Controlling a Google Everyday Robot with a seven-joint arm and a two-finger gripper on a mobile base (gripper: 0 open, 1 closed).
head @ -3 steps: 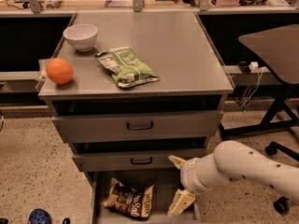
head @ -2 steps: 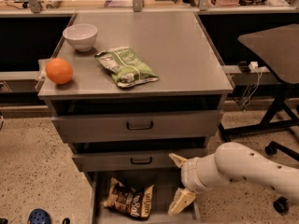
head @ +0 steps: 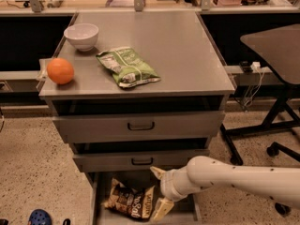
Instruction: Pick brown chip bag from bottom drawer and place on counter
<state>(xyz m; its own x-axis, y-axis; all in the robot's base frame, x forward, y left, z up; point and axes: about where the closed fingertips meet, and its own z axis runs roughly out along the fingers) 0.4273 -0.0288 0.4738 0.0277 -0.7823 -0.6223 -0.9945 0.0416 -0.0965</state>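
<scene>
The brown chip bag (head: 129, 201) lies crinkled on the floor of the open bottom drawer (head: 110, 217), left of centre. My gripper (head: 158, 191) hangs over the drawer's right part, just right of the bag, at the end of the white arm (head: 234, 177) that reaches in from the right. Its two tan fingers (head: 160, 209) are spread apart and hold nothing. The grey counter (head: 183, 50) tops the cabinet above.
On the counter are a green-and-white chip bag (head: 127, 67), an orange (head: 60, 71) at the left edge and a white bowl (head: 81, 35). Two upper drawers (head: 140, 125) stand slightly pulled out. A dark side table (head: 276, 46) on wheeled legs stands at the right.
</scene>
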